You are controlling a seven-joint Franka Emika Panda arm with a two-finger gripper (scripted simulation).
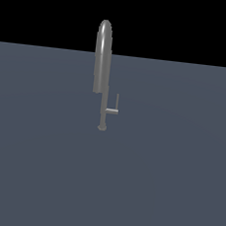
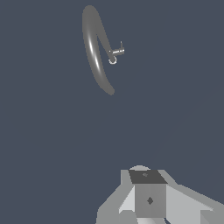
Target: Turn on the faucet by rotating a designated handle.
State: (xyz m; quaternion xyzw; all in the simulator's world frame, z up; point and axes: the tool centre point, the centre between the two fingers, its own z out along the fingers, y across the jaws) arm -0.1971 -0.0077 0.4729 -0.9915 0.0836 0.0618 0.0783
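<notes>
Exterior view shows a flat, dull blue-grey floor (image 1: 38,176) that fills the lower part of the scene and runs back to a straight horizon, above which everything is plain black. The surface is even in tone, with no seams or markings I can make out. My arm does not appear in this view at all.

The faucet (image 1: 103,54) stands upright on that surface, a little toward the exterior view's left of centre, its small round base resting on the floor and its arched spout rising past the horizon into the black. The handle (image 1: 114,107) juts from the lower stem toward the exterior view's right: a short horizontal stub ending in a slim rod that points straight up.

From my wrist camera I look down on the same blue-grey ground. The faucet (image 2: 94,48) appears foreshortened as a curved grey arc, with the handle (image 2: 117,51) showing as a small bright stub beside the stem.

My gripper (image 2: 146,197) is well apart from the faucet, touching nothing. Only its blocky grey body and a central dark-topped block show, so I cannot tell whether my fingers are spread or pressed together.
</notes>
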